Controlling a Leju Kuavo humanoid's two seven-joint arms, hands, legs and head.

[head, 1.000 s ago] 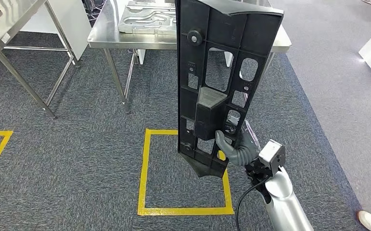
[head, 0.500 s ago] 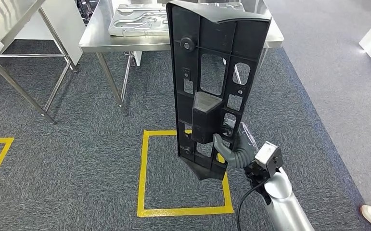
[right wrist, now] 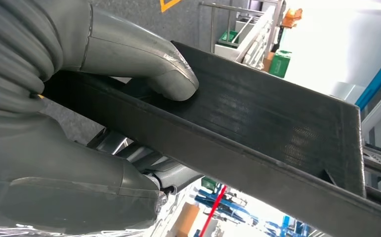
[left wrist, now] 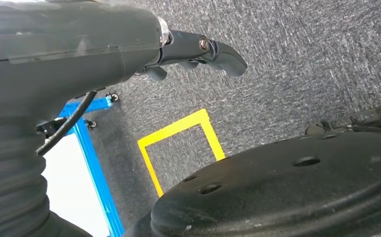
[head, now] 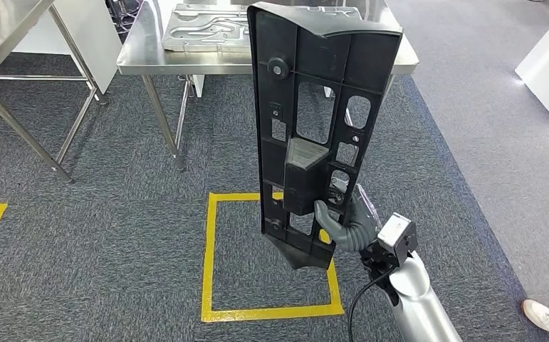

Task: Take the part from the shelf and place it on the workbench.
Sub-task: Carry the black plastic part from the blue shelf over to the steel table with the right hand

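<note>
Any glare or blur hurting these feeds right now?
Head view: sharp; mild sheen on the steel workbench, tall black plastic panel well lit. Right wrist view: bright background blown out beyond the panel, right hand close and soft. Left wrist view: white patch overexposed beside the left hand.

A: What does the part (head: 319,128) look like?

B: A long black plastic panel, ribbed on the face turned this way, with several cut-out windows, a round boss near its upper left corner and a raised wedge-shaped block around its middle. Its lower end is a blunt, bent lip.

A: How is it standing?

B: Upright and clear of the floor, leaning slightly, its top edge the widest. The right robot hand (head: 348,222) grips it low on its right edge, thumb pressed on the ribbed face.

A: And the tabletop (head: 143,53)?

B: Steel, farther off behind the part. The part's top overlaps its near edge in the head view.
</note>
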